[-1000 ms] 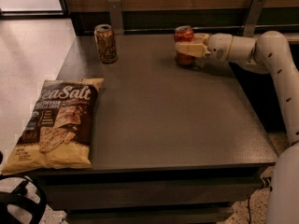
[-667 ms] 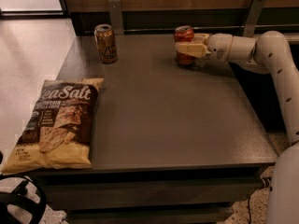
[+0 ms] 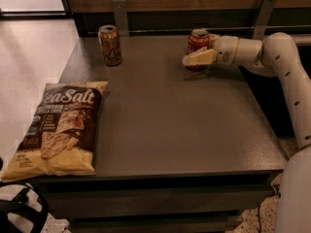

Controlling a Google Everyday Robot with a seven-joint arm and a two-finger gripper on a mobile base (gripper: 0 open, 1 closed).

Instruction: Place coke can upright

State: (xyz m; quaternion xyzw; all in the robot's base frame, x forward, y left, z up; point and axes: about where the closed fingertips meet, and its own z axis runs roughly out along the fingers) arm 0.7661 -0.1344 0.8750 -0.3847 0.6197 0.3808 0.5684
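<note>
The red coke can point(image 3: 198, 41) stands upright on the dark grey table point(image 3: 165, 115) near its far edge, right of centre. My gripper point(image 3: 195, 51) reaches in from the right and straddles the can. The near cream finger point(image 3: 199, 58) crosses in front of the can's lower half with a small gap, and the far finger is mostly hidden behind the can. The jaws look open around the can.
A tan-gold can point(image 3: 110, 44) stands upright at the far left of the table. A sea salt chip bag point(image 3: 60, 127) lies flat at the front left. A wooden wall with metal brackets point(image 3: 262, 13) runs behind the table. My white arm point(image 3: 291, 76) spans the right side.
The near finger has shifted slightly toward the camera, away from the can, so more of the can shows. The can stays upright but has shifted slightly to the right.
</note>
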